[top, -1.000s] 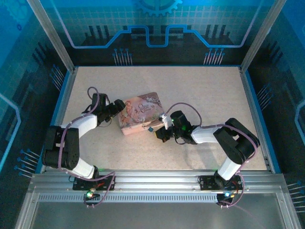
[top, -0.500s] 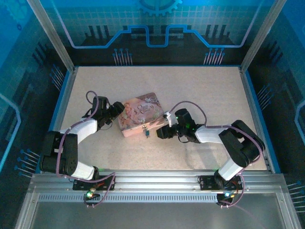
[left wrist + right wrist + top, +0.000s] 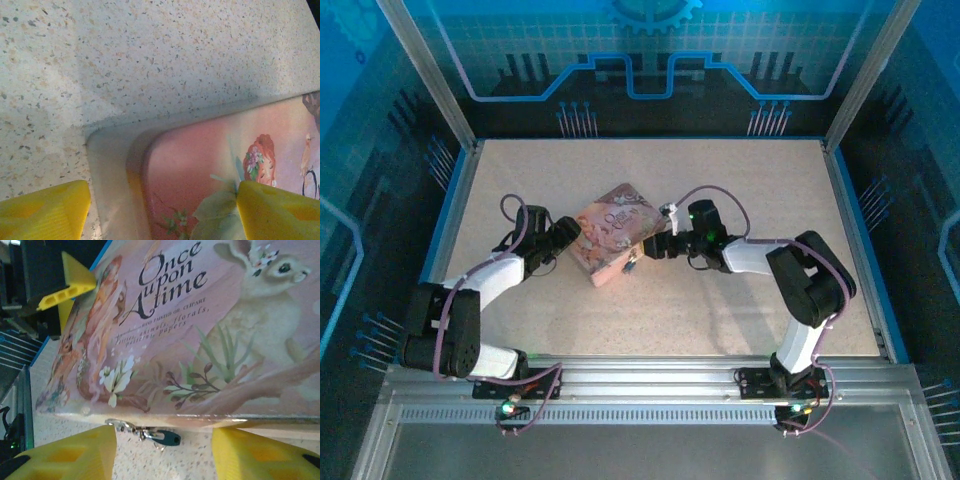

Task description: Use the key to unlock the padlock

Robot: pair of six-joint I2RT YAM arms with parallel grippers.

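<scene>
Tiny pale silver metal padlock (image 3: 131, 429) hangs from the clasp on the box's side, just ahead of the right claw (image 3: 163, 452), between its spread fingers, closer to the finger on the wrist view's left. Small thin key with dark teal head (image 3: 168, 439) touches the padlock's end, about level with the claw's middle. Inserted or not, can't tell.

The table (image 3: 740, 190) under the box (image 3: 210, 340) is matt and finely speckled, like a stone composite. The box's lid carries a smooth printed picture with a soft satin sheen. At the box's lower edge the padlock (image 3: 142, 432) is bright, glinting metal, with a smooth dark teal piece (image 3: 169, 439) beside it. Near that edge the right fingers (image 3: 65, 455) are matt yellow plastic. At the box's corner the left fingers (image 3: 45, 210) show fine ribbing.
</scene>
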